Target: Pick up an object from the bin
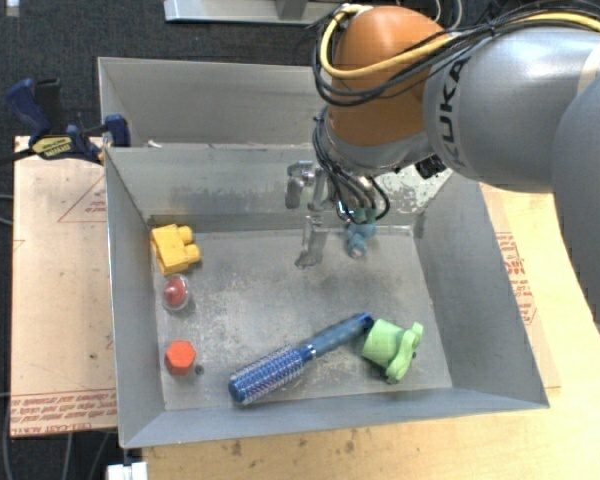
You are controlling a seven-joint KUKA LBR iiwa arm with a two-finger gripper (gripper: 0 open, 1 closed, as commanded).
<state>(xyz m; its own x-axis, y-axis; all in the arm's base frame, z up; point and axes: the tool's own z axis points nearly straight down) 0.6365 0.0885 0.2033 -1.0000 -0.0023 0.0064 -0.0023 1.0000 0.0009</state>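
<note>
A: What sat under the gripper (332, 253)?

B: Nothing, just bare bin (260, 293) floor by the back wall. Fingers were apart and empty, prob. ready to close.

A: Nearest thing?

B: Blue hairbrush (295, 360), camera-side of it, w/ a green plastic piece (390, 348) at its handle. Yellow block (174, 248), clear-red ball (175, 293) and red cap (180, 356) lay well off, view-left.

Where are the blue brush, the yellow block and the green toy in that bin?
blue brush (298, 358): camera view, where bristles meet handle.
yellow block (172, 249): camera view, on its top face.
green toy (385, 345): camera view, on its rounded body.
</note>
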